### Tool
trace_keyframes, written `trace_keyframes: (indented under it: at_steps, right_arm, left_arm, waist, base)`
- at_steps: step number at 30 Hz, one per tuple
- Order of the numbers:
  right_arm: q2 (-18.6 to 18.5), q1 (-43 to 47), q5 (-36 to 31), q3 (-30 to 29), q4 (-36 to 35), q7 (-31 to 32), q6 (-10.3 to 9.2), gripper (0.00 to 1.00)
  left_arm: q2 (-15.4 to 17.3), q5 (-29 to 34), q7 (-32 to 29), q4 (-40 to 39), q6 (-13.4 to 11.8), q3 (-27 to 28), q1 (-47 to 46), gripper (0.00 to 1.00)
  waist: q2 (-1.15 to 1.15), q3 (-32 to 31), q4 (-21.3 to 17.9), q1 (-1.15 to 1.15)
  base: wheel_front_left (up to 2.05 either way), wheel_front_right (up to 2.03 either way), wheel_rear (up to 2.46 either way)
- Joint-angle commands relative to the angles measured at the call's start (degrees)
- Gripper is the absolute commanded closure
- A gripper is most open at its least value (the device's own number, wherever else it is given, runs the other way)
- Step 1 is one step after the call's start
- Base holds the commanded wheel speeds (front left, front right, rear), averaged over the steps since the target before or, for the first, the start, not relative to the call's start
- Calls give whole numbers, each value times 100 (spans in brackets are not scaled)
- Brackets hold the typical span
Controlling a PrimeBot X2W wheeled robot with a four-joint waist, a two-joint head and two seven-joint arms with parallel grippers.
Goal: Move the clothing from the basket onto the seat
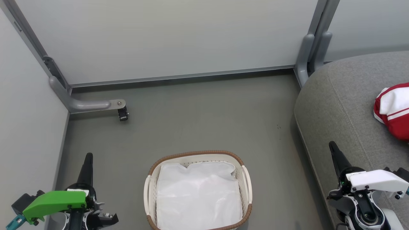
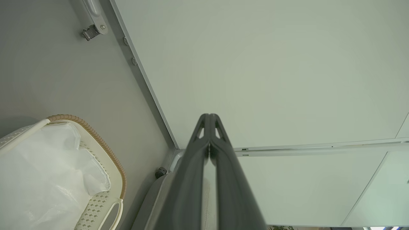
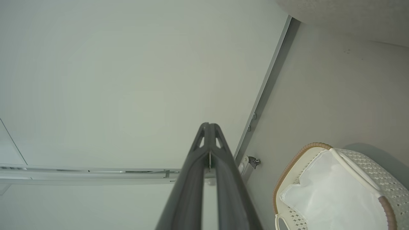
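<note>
Bright red, white-striped soft clothing (image 1: 394, 111) lies on the large grey fabric seat (image 1: 345, 95). The oval white perforated basket (image 1: 198, 153) holds white lining (image 1: 198, 195). The left gripper (image 1: 88, 158) and right gripper (image 1: 333, 147) are closed and empty.

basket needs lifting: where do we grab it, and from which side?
By its white side handles: left gripper takes the left handle from the robot's left, right gripper the right handle from its right. Each is a loop standing off the basket wall, leaving a gap for a finger. The loose cloth lining would likely slip. Both grippers are shut; open them first.

Grey floor (image 1: 198, 121), pale partition walls (image 1: 166, 38)
</note>
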State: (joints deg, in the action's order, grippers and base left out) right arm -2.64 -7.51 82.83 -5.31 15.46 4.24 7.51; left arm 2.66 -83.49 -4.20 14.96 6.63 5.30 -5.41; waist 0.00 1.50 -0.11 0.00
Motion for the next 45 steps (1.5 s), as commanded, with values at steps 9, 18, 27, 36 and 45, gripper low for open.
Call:
trace_keyframes:
  at_steps: [9,18,27,36,45]
  right_arm:
    - [-37,120,478,-78,-97,130,-3,100]
    - [-39,148,834,-120,-145,217,-4,100]
    - [-39,167,968,-136,-163,248,-4,100]
    - [-39,167,968,-135,-162,247,-4,100]
    - [-39,167,969,-134,-162,246,-4,100]
  left_arm:
    - [35,-454,-124,-72,63,77,-119,100]
    - [36,-780,-218,-95,92,124,-119,100]
    - [37,-900,-254,-99,107,137,-107,100]
    - [37,-900,-253,-99,107,137,-106,100]
    - [37,-900,-253,-99,107,136,-106,100]
  waist:
    - [0,-56,5,0]
    - [0,-107,9,0]
    - [0,-132,11,0]
    - [0,-132,11,0]
    - [0,-132,11,0]
  base:
    - [0,0,0]
    - [0,0,0]
    - [0,0,0]
    - [0,0,0]
    - [0,0,0]
